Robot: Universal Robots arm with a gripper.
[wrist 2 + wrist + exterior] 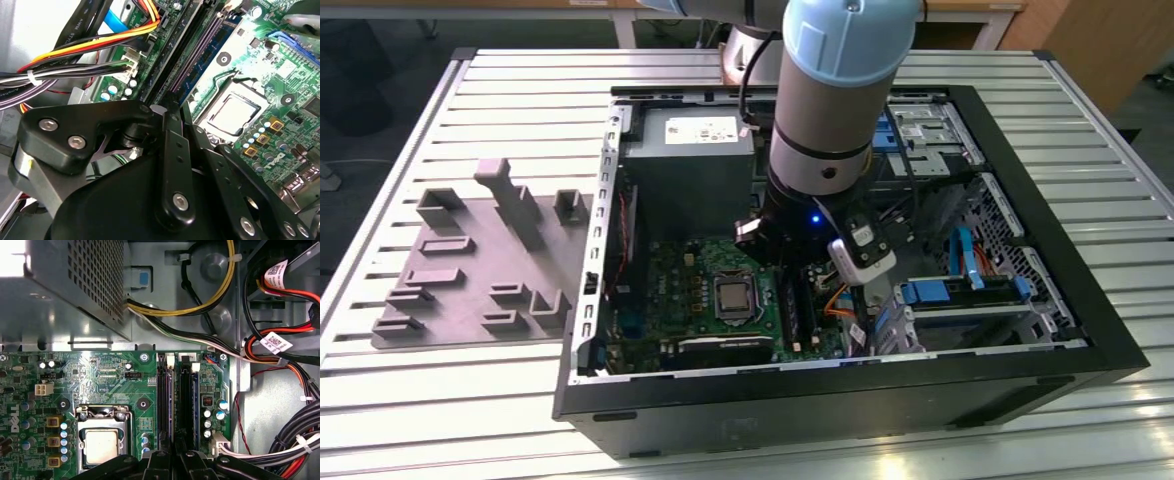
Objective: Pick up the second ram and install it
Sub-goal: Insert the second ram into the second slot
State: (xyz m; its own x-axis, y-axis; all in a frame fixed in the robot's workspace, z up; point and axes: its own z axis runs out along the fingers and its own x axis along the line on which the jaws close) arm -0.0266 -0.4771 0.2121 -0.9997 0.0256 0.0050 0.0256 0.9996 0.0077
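The second ram, a long, thin blue-green circuit board strip, is seen edge-on in a slot of the green motherboard. It lies directly beneath the black end effector. The end effector is clenched. Installation is judged nearly done, though full seating cannot be confirmed.

- Gripper: matt black links, looks like plastic or coated metal, with bright metal screws;
- motherboard: glossy green board; processor lid of dull metal;
- power supply: grey perforated sheet metal;
- table: ribbed pale metal;
- cables: smooth plastic sheathing.
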